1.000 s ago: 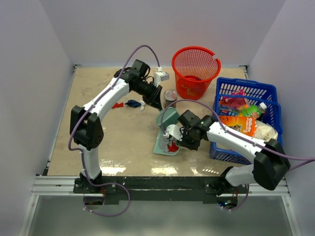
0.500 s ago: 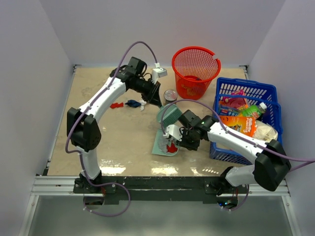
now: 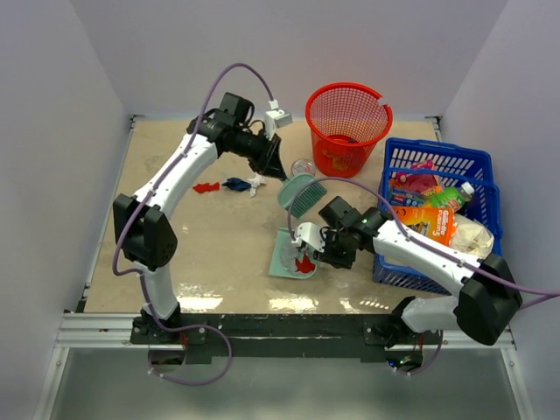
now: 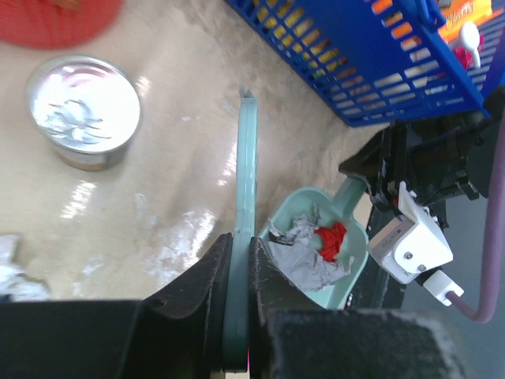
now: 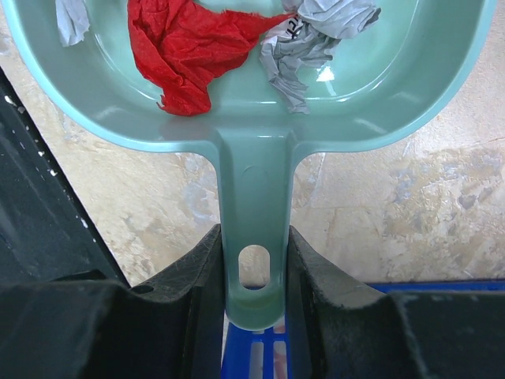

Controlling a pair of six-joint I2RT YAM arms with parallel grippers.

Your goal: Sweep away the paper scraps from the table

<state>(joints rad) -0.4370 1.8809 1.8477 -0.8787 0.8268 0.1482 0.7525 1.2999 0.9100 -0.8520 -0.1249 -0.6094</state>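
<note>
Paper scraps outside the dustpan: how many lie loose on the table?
3, in a row on the table left of the brush: a red scrap, a dark blue scrap and a white scrap. The left arm may hide more.

The desk (image 3: 210, 254) was glossy, stone-mottled beige, throwing back glare. The dustpan (image 5: 254, 181) and brush (image 4: 245, 197) were smooth pale-green plastic, the pan faintly shiny. The paper scraps (image 5: 189, 47) looked matt and crumpled. The tin can (image 4: 84, 110) was bright bare metal. The red basket (image 3: 347, 131) and blue crate (image 3: 437, 162) were plastic lattice. The right fingers (image 5: 197, 284) were matt black.
</note>
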